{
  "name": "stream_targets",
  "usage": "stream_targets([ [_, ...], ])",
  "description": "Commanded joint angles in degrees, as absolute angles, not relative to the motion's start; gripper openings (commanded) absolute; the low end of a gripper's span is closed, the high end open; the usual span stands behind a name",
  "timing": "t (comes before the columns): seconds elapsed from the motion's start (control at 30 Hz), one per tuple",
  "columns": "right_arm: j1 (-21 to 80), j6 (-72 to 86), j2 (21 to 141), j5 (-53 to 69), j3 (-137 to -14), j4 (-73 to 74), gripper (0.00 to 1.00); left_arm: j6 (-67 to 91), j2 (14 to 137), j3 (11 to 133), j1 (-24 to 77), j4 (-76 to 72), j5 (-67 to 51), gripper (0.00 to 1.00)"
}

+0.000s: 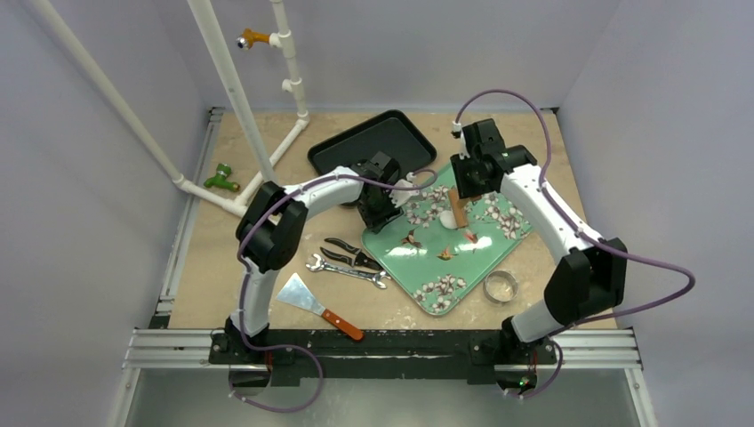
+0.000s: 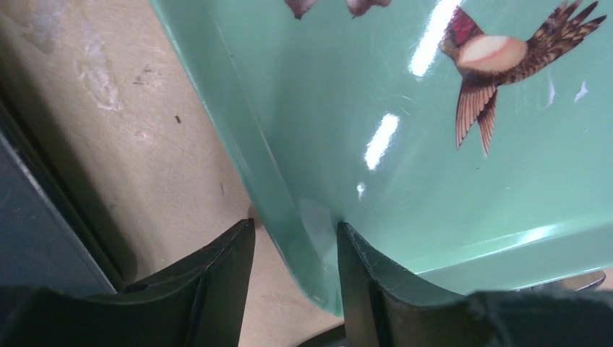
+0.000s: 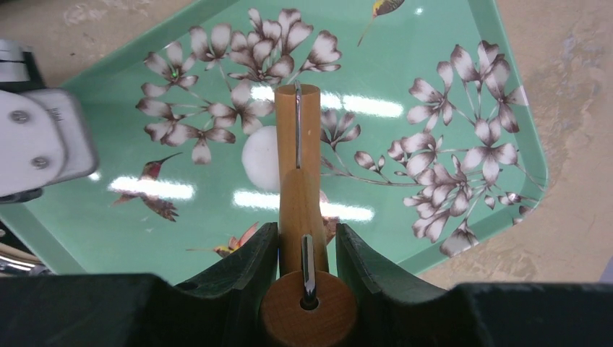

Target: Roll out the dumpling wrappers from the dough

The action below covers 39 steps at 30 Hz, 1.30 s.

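**Q:** Where's the dough sitting right now?

**A:** I'm seeing one dumpling wrapper [image 3: 259,159] lying flat on the green tray [image 1: 400,262]. It's sitting right against the rolling pin [image 3: 296,123], with its edge hiding behind the wood. My right claw [image 3: 307,230] is gripping the pin's wooden handle.

**Q:** And the other arm?

**A:** My left claw [image 2: 295,225] is straddling the tray's rim near a corner. One finger is sitting outside over the desk [image 2: 144,144] and one inside, and they're closing on the rim.

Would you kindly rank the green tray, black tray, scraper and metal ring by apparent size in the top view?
1. green tray
2. black tray, partly hidden by the left arm, so unsure
3. scraper
4. metal ring
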<state>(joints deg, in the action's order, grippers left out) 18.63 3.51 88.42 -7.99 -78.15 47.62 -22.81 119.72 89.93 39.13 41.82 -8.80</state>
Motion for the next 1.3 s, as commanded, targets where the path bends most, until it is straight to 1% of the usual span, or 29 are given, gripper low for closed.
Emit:
stream_targets([
  [0.0, 18.8, 4.9, 83.1, -6.8, -80.5, 46.5, 0.0, -19.4, 122.2, 93.7, 40.0, 44.2, -10.3, 0.39],
  [0.07, 18.8, 5.0, 82.5, -5.2, -78.7, 46.2, 0.0, -18.9, 122.4, 92.9, 40.1, 43.5, -10.9, 0.28],
  [0.17, 18.8, 4.9, 81.8, -2.6, -76.8, 45.2, 0.0, -17.9, 122.5, 92.5, 39.6, 42.9, -9.7, 0.04],
  [0.2, 18.8, 5.0, 81.8, -1.9, -76.6, 45.1, 0.0, -17.5, 122.4, 92.6, 39.1, 42.8, -9.6, 0.0],
  [0.33, 18.8, 4.9, 83.1, -0.2, -77.2, 46.4, 0.0, -16.3, 120.5, 91.3, 37.3, 41.4, -7.9, 0.0],
  [0.53, 18.9, 5.6, 84.9, 2.9, -79.4, 49.9, 0.0, -12.5, 120.3, 92.6, 34.8, 42.6, -6.7, 0.0],
  [0.63, 18.9, 5.9, 85.1, 0.4, -79.3, 50.6, 0.0, -10.8, 121.1, 92.3, 34.1, 42.7, -7.8, 0.0],
  [0.73, 18.9, 5.9, 86.8, 0.4, -79.5, 51.0, 0.0, -9.8, 121.8, 90.9, 34.2, 41.8, -8.2, 0.0],
  [0.97, 18.9, 4.8, 91.7, 3.4, -79.1, 48.2, 0.0, -9.5, 119.8, 86.5, 34.2, 37.2, -8.6, 0.0],
  [1.17, 18.9, 6.0, 94.2, 3.8, -76.6, 45.9, 0.0, -9.7, 118.4, 83.8, 34.0, 34.1, -9.2, 0.0],
  [1.27, 18.9, 7.2, 95.3, 6.1, -74.4, 43.6, 0.0, -9.9, 117.8, 82.6, 34.1, 32.6, -9.6, 0.0],
])
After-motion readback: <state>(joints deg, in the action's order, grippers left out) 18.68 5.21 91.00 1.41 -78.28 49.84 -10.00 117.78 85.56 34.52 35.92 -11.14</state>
